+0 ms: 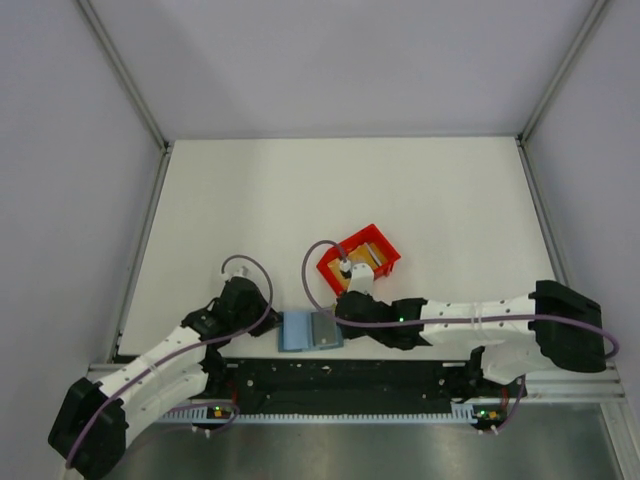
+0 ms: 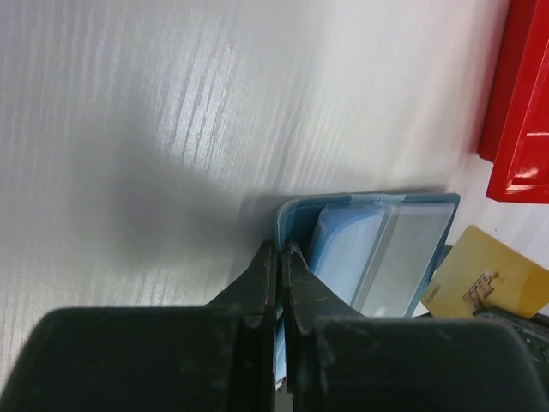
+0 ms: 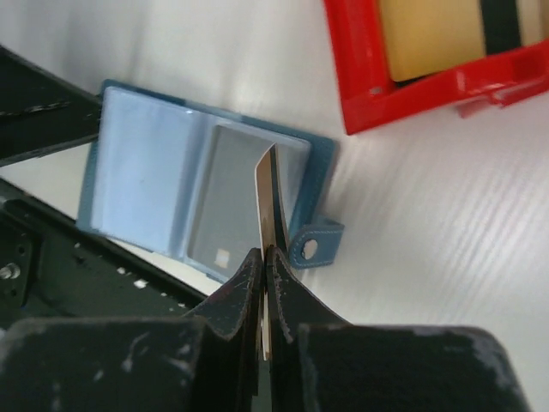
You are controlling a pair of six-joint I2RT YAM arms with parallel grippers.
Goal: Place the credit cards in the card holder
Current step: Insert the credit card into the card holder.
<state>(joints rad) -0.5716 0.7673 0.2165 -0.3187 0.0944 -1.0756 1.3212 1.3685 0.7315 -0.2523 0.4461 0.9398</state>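
Note:
The card holder (image 1: 309,330) lies open near the table's front edge, a teal wallet with a pale blue pocket on the left and a greyish pocket on the right. My left gripper (image 2: 281,250) is shut on the card holder (image 2: 377,249) at its left edge. My right gripper (image 3: 264,251) is shut on a gold credit card (image 3: 268,202), seen edge-on above the grey pocket (image 3: 227,193). The same gold card (image 2: 489,275) shows by the holder's right side in the left wrist view. More credit cards, both gold (image 3: 429,34), one with a black (image 3: 513,21) stripe, lie in the red bin (image 3: 412,103).
The red bin (image 1: 358,259) stands just behind the card holder, close to my right gripper (image 1: 341,312). My left gripper (image 1: 272,322) sits left of the holder. The black base rail (image 1: 340,378) runs along the front edge. Grey walls enclose the white table (image 1: 330,190).

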